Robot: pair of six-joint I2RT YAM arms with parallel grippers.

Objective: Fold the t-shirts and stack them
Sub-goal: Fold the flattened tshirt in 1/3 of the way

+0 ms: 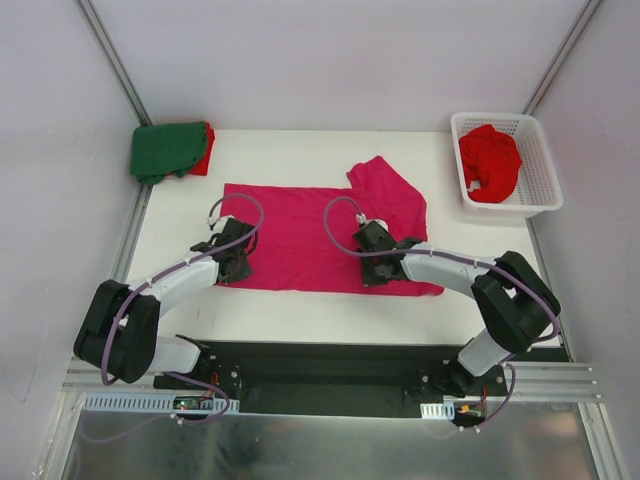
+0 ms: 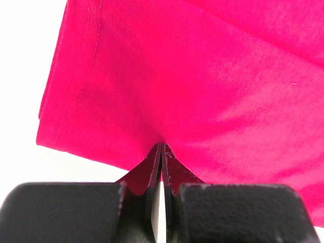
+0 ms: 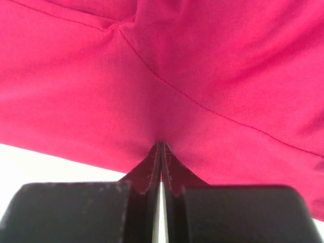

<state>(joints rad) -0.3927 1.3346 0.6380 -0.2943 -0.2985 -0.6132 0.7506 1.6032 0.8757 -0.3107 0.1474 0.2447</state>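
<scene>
Both arms reach forward, low over the table [image 1: 300, 318]. Left gripper [image 2: 161, 151] jaws pressed together, pinching magenta t-shirt [image 1: 300, 238] at near edge, left end. Right gripper [image 3: 161, 149] same, pinching near edge further right. Shirt spread mid-table.

Magenta t-shirt [image 1: 300, 235] lying flat mid-table; green t-shirt [image 1: 165, 150] sitting folded on red t-shirt [image 1: 206, 150], far-left corner; crumpled red t-shirt [image 1: 490, 162] lying in basket [image 1: 546, 185].

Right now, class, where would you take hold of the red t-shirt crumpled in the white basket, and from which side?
I'd pinch a raised fold atop the red t-shirt, coming straight down: the walls of the white basket fence its sides, and the bunched cloth offers ridges.
</scene>
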